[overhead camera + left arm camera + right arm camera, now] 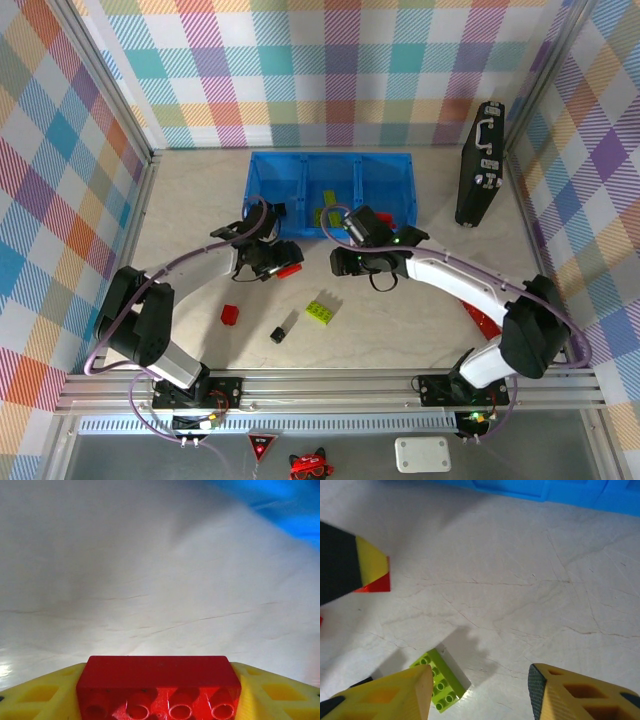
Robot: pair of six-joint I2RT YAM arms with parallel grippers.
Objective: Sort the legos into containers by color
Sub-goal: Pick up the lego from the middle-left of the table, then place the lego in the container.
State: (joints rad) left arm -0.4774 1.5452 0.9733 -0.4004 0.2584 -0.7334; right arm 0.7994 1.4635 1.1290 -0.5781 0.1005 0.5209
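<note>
Your left hand (278, 266) clamps a red brick (157, 680); your right hand (480, 690) gapes empty close by, so they could collide near the blue bin (330, 157).

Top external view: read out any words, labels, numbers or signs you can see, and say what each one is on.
No text here is legible.
Black case: pale patches on its face, too small to read.
Red triangular sign near the bottom edge: its dark mark is too small to read.
</note>
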